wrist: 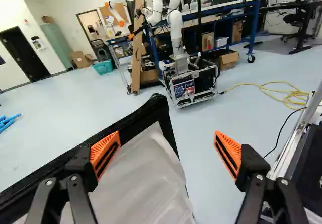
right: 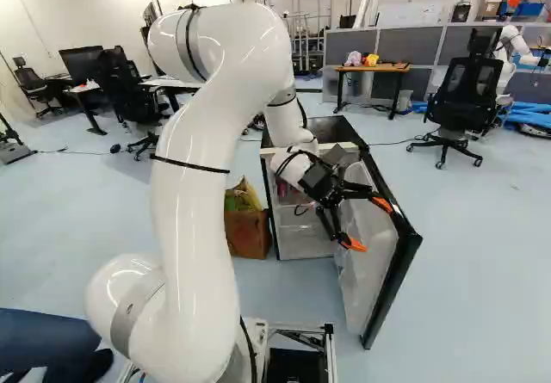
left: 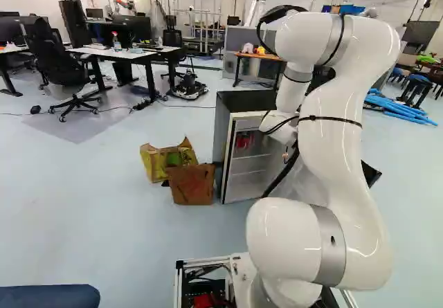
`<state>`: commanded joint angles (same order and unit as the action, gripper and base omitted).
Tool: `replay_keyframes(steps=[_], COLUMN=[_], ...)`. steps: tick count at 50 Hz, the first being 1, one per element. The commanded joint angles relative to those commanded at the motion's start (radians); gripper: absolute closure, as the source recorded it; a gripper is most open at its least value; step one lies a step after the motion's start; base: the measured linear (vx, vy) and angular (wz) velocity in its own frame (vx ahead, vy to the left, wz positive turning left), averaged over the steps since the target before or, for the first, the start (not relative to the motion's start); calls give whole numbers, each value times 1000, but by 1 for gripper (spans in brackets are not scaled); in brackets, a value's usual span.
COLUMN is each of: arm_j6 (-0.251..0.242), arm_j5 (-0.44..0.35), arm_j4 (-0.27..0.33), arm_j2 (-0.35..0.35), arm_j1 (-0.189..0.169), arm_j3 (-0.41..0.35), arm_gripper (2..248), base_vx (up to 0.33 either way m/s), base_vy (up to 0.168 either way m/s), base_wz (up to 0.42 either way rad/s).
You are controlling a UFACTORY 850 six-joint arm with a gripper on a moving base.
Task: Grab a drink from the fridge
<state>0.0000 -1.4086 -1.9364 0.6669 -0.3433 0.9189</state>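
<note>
My gripper [right: 368,225] stands open before the inner side of the swung-open fridge door [right: 362,271] in the right base view. The wrist view shows the gripper [wrist: 167,152] with nothing held; one finger overlaps the door's pale liner [wrist: 146,183], while the other stands past the door's black edge over the floor. Whether the finger touches the door I cannot tell. The small black-topped fridge [left: 248,101] has pale shelves. Something red, perhaps drinks [left: 244,140], shows high inside it in the left base view; the arm hides part of the interior.
A yellow-green bag [left: 156,159] and a brown box [left: 192,185] stand beside the fridge. Beyond are desks, an orange-topped table [right: 370,69] and an office chair [right: 465,99]. The wrist view shows another robot [wrist: 176,27] on a cart and a yellow cable [wrist: 282,90].
</note>
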Motion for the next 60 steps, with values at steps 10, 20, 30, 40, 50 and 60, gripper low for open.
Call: replay_keyframes(steps=[10, 20, 30, 40, 50, 60], arm_j6=[0, 0, 0, 0, 0, 0], arm_j5=[26, 50, 69, 88, 109, 136], arm_j4=[1, 11, 34, 88, 178, 281], arm_j2=[21, 43, 61, 59, 44, 14], arm_j1=[-49, -94, -128, -132, -130, -123], arm_j3=[56, 111, 156, 152, 119, 57], arm_gripper=[3, 3, 3, 3, 3, 3], base_vx=[0, 0, 0, 0, 0, 0], base_vy=[0, 0, 0, 0, 0, 0], base_wz=[0, 0, 0, 0, 0, 0])
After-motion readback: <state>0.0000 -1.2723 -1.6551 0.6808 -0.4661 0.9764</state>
